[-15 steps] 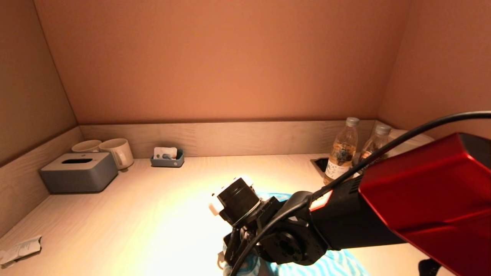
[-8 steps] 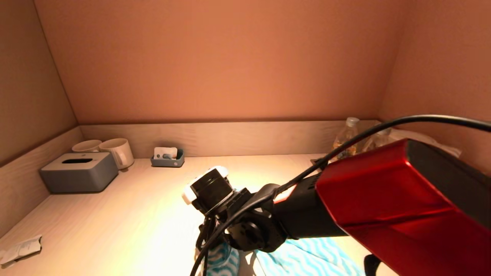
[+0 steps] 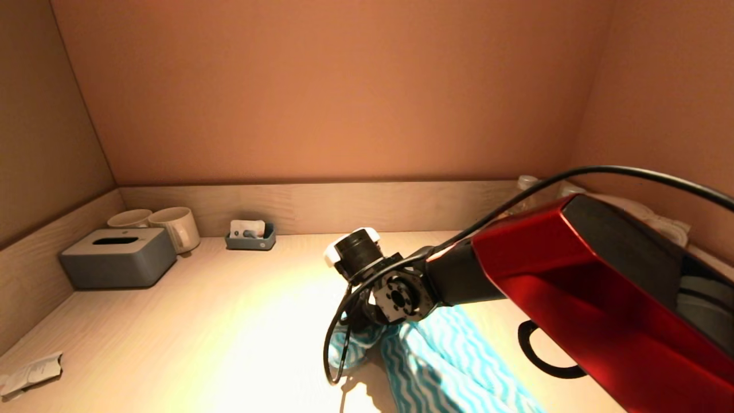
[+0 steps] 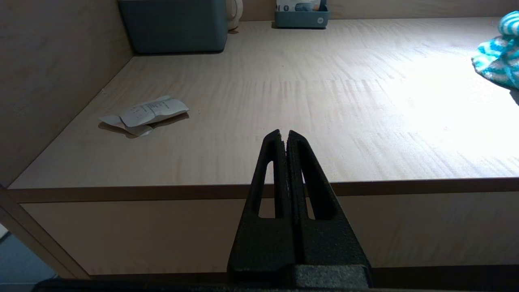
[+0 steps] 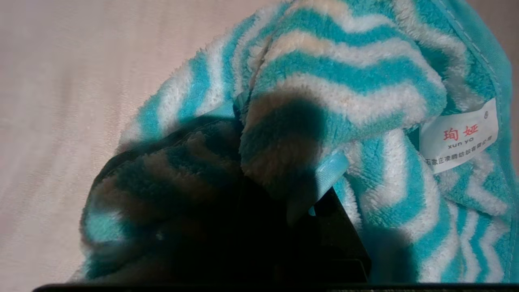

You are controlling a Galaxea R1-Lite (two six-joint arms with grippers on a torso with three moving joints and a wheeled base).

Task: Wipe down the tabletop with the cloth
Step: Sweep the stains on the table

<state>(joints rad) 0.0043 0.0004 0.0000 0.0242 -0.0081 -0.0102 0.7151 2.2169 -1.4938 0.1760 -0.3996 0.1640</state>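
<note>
- Right gripper (image 5: 284, 194) is clenched on the striped teal cloth (image 3: 441, 367), which is pressed onto the counter (image 3: 200, 321) near its middle.
- Left gripper (image 4: 284, 140) is held closed and empty off the counter's front edge.

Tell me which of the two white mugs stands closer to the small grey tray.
The right-hand mug, nearer the tray; the other mug sits farther left, behind the tissue box.

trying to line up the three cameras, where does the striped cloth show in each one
Head view: the teal and white striped cloth lies low and right of centre, under the right gripper.
Left wrist view: only a bunched end shows at the far right edge.
Right wrist view: it fills most of the picture, its white label to one side.
Shared landmark: the pale wooden tabletop.
</note>
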